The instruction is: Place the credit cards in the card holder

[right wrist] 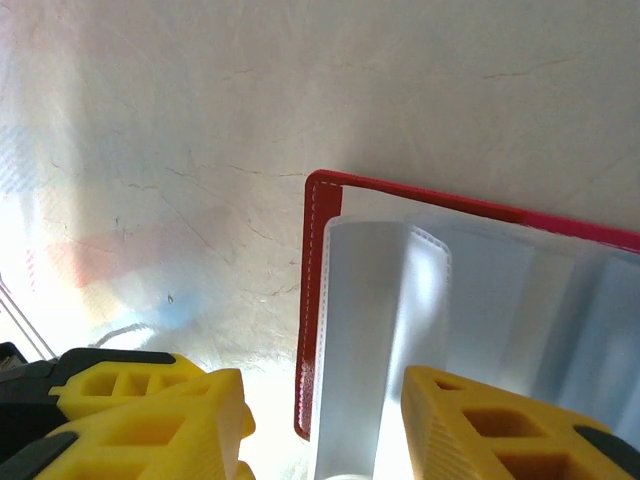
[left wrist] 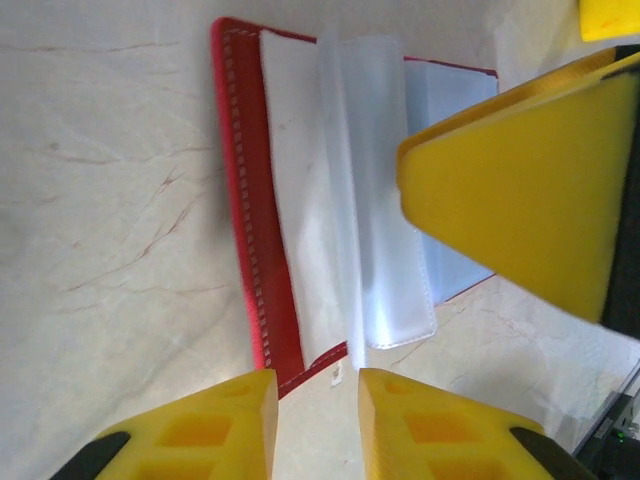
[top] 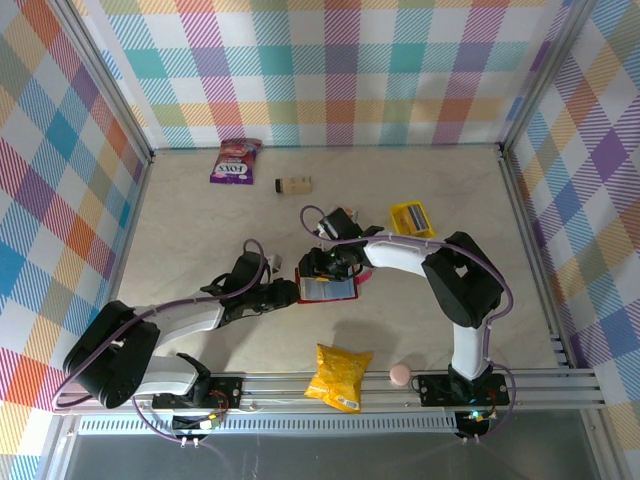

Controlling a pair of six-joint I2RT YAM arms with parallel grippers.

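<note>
The card holder lies open on the table, a red case with clear inner pockets. A pale blue area shows through one pocket; I cannot tell whether it is a card. My left gripper is at the holder's left edge, open, with bare table between its fingertips and the red rim just ahead. My right gripper is over the holder's far edge, jaws apart, straddling the red rim and a clear pocket. Its yellow finger hangs over the pockets in the left wrist view. Loose credit cards are not clearly visible.
A small yellow tray with something dark in it sits behind the right arm. A purple snack bag and a beige box lie at the back. A yellow chip bag and a pink round object rest by the front rail.
</note>
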